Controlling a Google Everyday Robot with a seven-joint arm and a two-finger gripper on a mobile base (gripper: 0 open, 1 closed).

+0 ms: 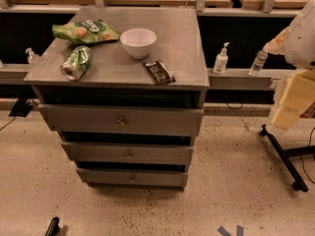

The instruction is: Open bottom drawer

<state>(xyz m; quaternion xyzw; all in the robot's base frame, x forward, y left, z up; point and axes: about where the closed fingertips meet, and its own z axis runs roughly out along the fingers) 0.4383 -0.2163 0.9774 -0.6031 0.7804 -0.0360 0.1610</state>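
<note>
The bottom drawer (132,177) is the lowest of three grey drawer fronts on a grey cabinet in the middle of the camera view. It has a small round knob (132,179) at its centre and looks shut. The middle drawer front (128,154) and the wider top drawer front (120,120) sit above it. My gripper (294,98), pale yellow below the white arm, hangs at the right edge of the view. It is well to the right of the cabinet, above the floor, and touches nothing.
On the cabinet top lie a green chip bag (84,31), a white bowl (138,42), a green can (76,62) on its side and a dark snack bar (159,72). A pump bottle (221,59) and a water bottle (257,62) stand on the ledge behind. A black stand leg (285,159) lies on the floor at right.
</note>
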